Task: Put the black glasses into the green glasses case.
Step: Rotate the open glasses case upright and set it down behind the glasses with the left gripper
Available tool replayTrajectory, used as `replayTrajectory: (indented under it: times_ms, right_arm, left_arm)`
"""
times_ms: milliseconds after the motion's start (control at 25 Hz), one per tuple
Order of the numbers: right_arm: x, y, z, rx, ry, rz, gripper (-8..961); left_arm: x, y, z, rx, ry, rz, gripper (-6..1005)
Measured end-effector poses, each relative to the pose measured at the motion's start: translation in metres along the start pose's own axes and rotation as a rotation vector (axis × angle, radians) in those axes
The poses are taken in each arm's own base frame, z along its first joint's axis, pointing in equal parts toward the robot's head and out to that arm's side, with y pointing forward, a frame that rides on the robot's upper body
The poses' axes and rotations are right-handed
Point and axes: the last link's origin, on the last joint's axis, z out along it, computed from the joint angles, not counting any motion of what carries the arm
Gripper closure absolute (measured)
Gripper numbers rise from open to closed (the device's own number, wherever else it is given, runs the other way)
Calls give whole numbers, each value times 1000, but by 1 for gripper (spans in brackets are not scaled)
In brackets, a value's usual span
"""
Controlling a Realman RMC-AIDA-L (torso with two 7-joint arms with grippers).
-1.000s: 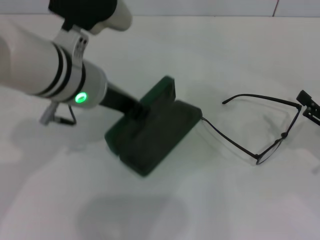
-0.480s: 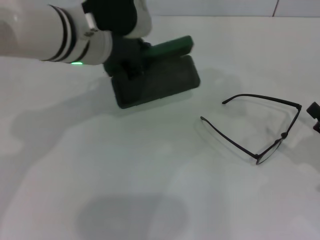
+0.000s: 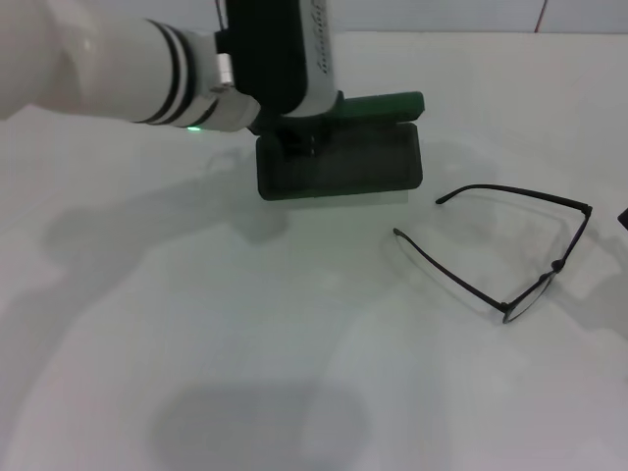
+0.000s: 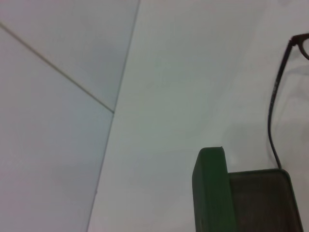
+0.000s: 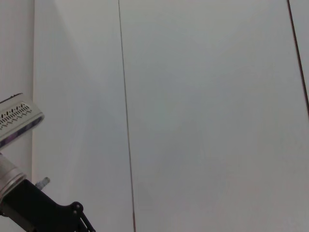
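Note:
The green glasses case [image 3: 343, 165] is held open above the white table, grey lining up, with its lid [image 3: 385, 103] standing along the far side. My left gripper [image 3: 295, 144] is shut on the case's left end. The case also shows in the left wrist view [image 4: 212, 193], with its lining [image 4: 263, 200] beside it. The black glasses [image 3: 510, 250] lie unfolded on the table to the right of the case and apart from it. One temple arm shows in the left wrist view [image 4: 276, 116]. Only a dark sliver of my right gripper [image 3: 624, 216] shows at the right edge.
The white table [image 3: 245, 343] is bare in front of the case and the glasses. A pale panelled wall runs along the table's far edge [image 3: 471, 15]. The right wrist view shows only wall panels and a part of the robot [image 5: 29, 208].
My left gripper has carried the case back and to the right, turning it until its long side points across the table. The glasses have not moved. My right gripper has drawn off to the right.

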Motion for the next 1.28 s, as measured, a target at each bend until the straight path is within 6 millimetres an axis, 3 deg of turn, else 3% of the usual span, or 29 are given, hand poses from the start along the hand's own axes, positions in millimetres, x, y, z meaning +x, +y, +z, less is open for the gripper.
replayTrajectory:
  times_ms: [440,1160,1280]
  right_arm:
    - [2,-1,0,8,14,1,111]
    - [0,-5,-7,37,8,-4,112]
    - [0,-6,-8,39,8,-5,111]
  left_arm:
    - [-1,2,30,-93,-72,77,794]
    - [-6,4,32,-83,-81,7,795]
    - [-5,3,33,-81,-81,-18,743]
